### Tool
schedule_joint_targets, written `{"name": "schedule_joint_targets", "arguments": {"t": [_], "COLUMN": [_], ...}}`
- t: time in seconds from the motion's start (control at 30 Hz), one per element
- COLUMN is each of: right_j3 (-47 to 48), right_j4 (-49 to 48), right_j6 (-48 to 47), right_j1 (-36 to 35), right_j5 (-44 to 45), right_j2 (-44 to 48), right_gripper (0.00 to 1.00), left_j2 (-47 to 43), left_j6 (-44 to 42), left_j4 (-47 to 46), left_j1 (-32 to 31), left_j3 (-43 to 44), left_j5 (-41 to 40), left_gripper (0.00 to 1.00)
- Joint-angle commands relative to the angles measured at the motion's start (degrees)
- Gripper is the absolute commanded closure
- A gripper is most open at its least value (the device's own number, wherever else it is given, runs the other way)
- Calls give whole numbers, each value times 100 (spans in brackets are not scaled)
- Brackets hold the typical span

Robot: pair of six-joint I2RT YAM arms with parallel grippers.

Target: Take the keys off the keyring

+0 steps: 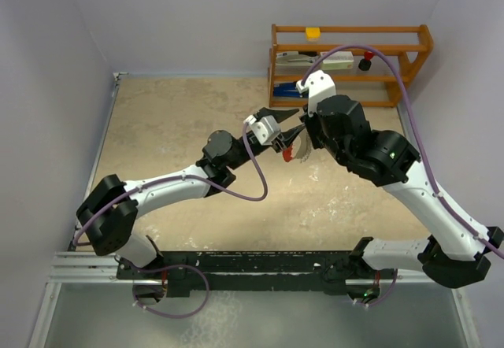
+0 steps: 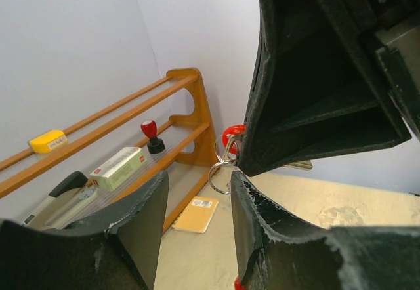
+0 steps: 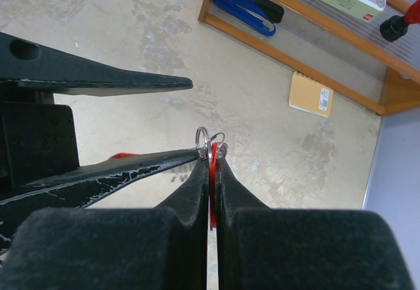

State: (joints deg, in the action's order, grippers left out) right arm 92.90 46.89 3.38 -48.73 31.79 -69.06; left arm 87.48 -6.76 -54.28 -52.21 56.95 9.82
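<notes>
both arms meet above the centre of the table point(image 1: 173, 120), clear of its surface. the right gripper point(image 3: 212, 155) is closed, pads pressed flat on a thin red part of the keyring point(image 1: 298, 154) seen edge-on; the red-and-white fob hangs just below the fingertips. the silvery ring point(image 3: 205, 137) protrudes from the right fingertips. the left gripper point(image 2: 197, 198) is partly open and grips nothing; the tip of its lower finger point(image 3: 131, 165) touches the ring, while the upper finger stands apart above it. in the left wrist view a small glossy red head, apparently the key point(image 2: 233, 136), sits at the top of the ring against the right fingertip; its blade cannot be clearly made out. a wooden shelf point(image 1: 409, 49) stands at the far right edge.
</notes>
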Motion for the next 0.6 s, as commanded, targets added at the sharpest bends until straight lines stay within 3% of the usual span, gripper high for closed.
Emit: {"name": "schedule_joint_targets", "arguments": {"t": [0.0,0.57], "right_j3": [277,307], "right_j4": [-154,-127], "right_j6": [-4,-4], "right_j1": [2,3], "right_j5": [-45,-175], "right_j2": [59,41], "right_gripper": [100,100], "left_j2": [40,255], "left_j6": [-158,-182], "left_j4": [-182,-304], "left_j1": [9,9], "left_j3": [266,433], "left_j5": [106,45], "left_gripper": [59,66]}}
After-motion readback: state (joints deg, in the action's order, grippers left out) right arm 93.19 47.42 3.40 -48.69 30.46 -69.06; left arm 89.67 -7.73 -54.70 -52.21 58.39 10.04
